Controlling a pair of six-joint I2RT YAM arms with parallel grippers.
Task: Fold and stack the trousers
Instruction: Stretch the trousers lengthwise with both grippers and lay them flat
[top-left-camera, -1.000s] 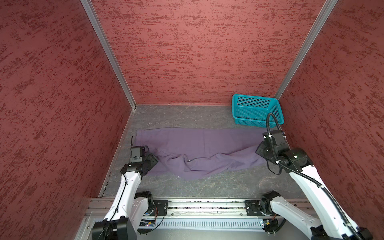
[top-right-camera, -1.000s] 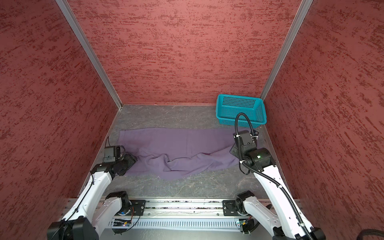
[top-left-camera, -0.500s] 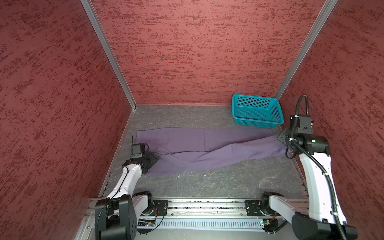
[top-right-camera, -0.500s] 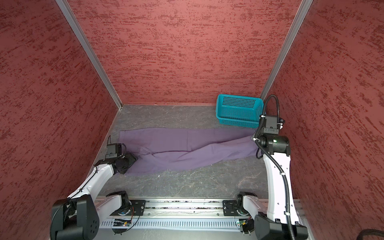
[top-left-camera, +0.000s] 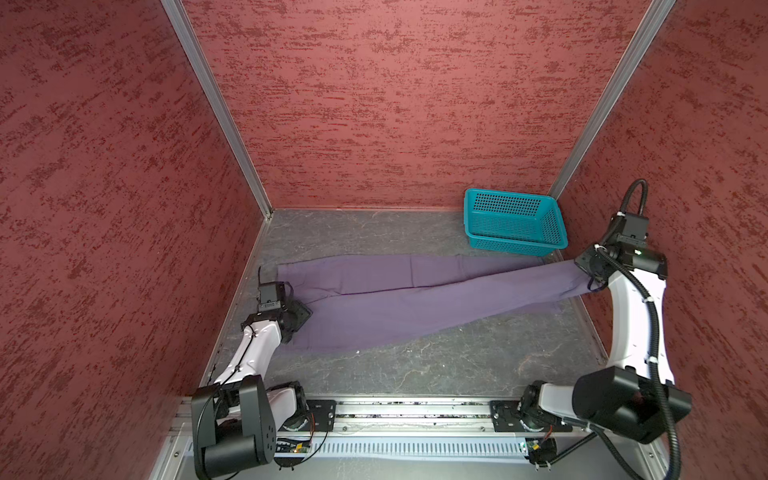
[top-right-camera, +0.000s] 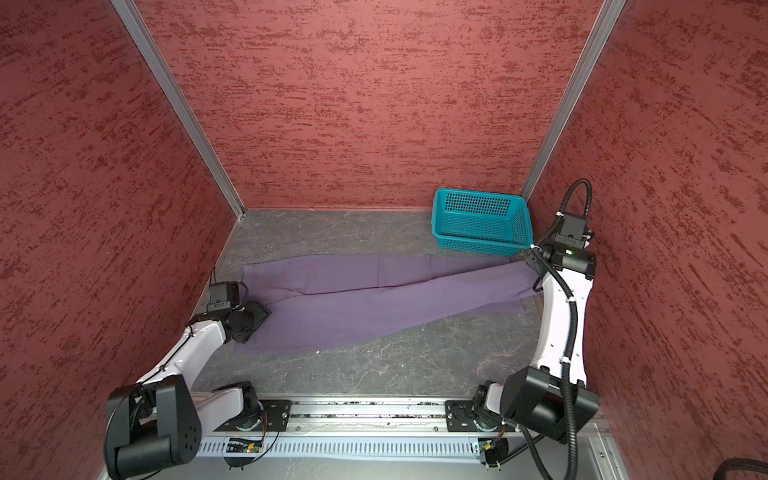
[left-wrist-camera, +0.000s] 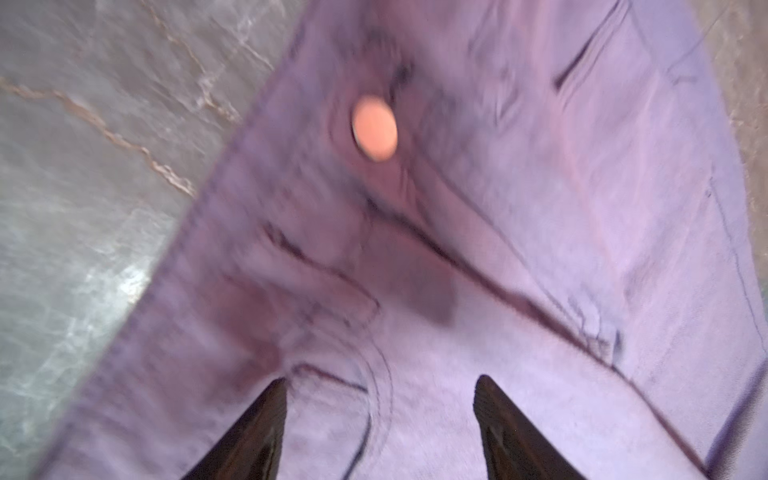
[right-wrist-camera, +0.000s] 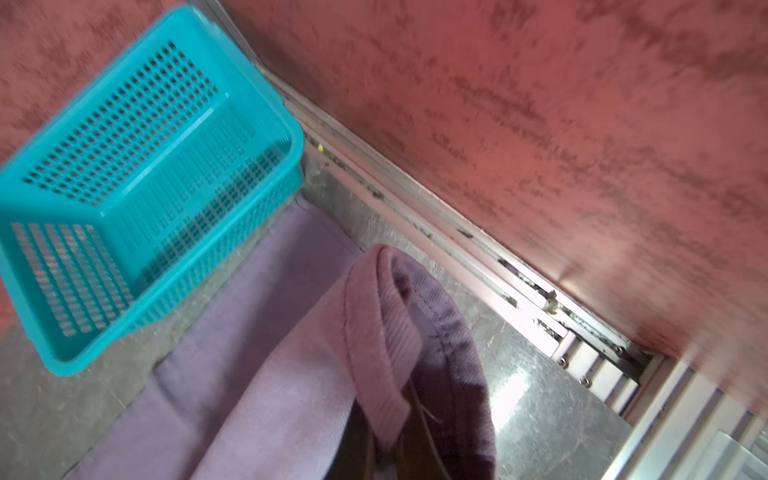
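**Two eyes overhead, one lens on each wrist**

Both top views look from high above the near edge, over the rail. They tilt down and forward onto the grey counter and the far red wall, far enough back to hold the whole enclosure. They share nearly everything, the teal basket and the trousers included, only shifted sideways.

The left wrist camera sits close over the cloth, looking past the left tool at the button — blurred. The right wrist camera, also close, looks past the right tool at a hem, the basket and the side wall. Both top views cover that corner too.
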